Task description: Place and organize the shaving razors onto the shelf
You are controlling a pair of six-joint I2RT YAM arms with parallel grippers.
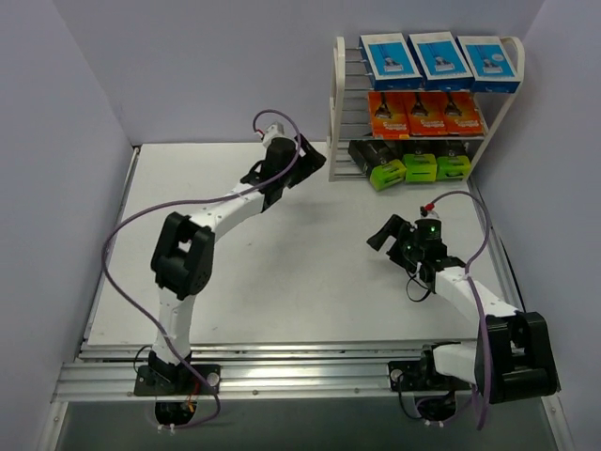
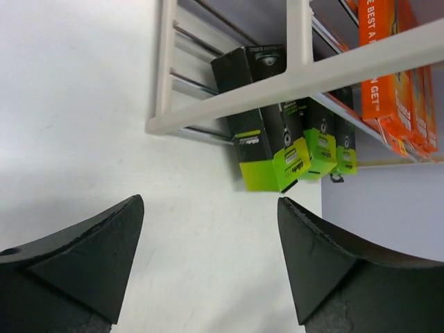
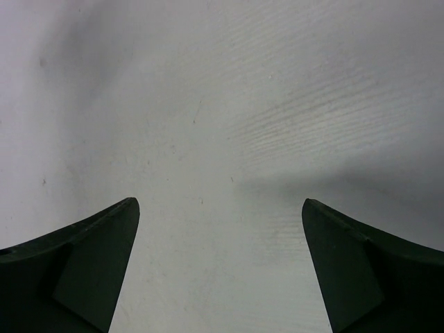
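The cream-white shelf [image 1: 336, 113] stands at the back right of the table. Three blue-and-white razor packs [image 1: 439, 60] lie on its top tier, three orange packs [image 1: 424, 113] on the middle tier, three black packs with lime-green ends [image 1: 419, 166] on the bottom tier. The left wrist view shows the shelf frame [image 2: 291, 80], the black-and-green packs [image 2: 267, 149] and the orange packs [image 2: 388, 62]. My left gripper [image 1: 310, 162] is open and empty, just left of the shelf's bottom tier. My right gripper [image 1: 383, 235] is open and empty over bare table, in front of the shelf.
Grey walls close in the table on the left, back and right. The white tabletop [image 1: 282, 282] ends at a metal rail [image 1: 282, 376] at the front. Purple cables loop from both arms.
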